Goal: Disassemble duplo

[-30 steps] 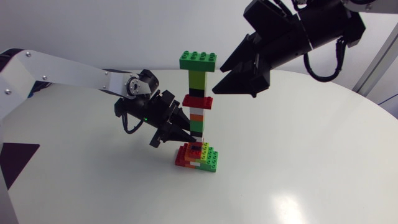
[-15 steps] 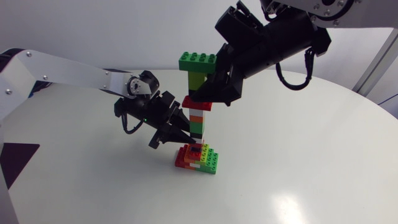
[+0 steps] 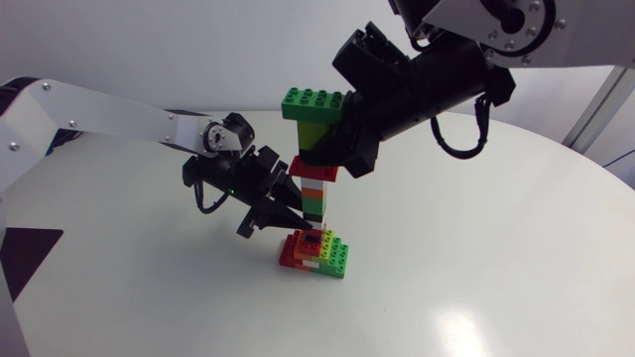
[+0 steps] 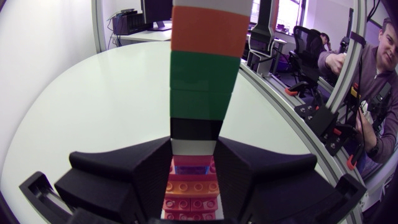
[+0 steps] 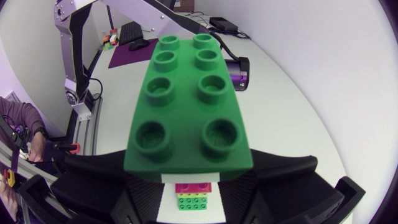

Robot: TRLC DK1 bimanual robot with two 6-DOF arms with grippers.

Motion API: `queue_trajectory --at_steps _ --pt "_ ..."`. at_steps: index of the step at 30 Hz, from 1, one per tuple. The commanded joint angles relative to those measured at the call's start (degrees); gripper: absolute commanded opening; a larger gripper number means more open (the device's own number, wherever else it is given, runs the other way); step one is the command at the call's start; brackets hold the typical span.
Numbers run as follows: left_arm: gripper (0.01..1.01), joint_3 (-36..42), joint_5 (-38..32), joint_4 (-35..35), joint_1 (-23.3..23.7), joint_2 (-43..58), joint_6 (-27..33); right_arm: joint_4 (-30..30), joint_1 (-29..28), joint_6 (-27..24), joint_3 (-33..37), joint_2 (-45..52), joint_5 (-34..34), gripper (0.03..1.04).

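Multicoloured and whole, the tower (image 3: 316,178) stands upright in the middle of the table (image 3: 476,258) in the head view; no brick looks removed, so disassembly seems barely begun. Left wrist view: the left gripper (image 4: 193,146) clamps its white-and-black lower bricks from both sides. Right wrist view: the right gripper (image 5: 186,186) straddles the column beneath the green top brick (image 5: 189,115); whether it grips, I cannot tell.

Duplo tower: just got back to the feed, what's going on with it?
Both arms are on the Duplo tower, which stands upright on the table on its wider base bricks. The left pincer is shut on the column low down, at the black and white bricks, bracing it. The right pincer sits high on the column, just under the green top brick, which hides whether it has clamped. The tower is in one piece, with nothing pulled off yet.
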Motion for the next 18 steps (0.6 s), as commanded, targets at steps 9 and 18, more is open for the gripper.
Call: queue_trajectory --at_steps 9,18 --pt "0.336 -1.1 -1.3 -1.6 -1.0 2.4 0.5 1.2 -1.2 3.0 -0.4 -2.2 0.7 0.23" --pt "0.338 -1.2 -1.4 -1.5 -1.7 2.5 0.1 -1.2 -3.0 4.3 6.6 -1.9 0.7 0.23"
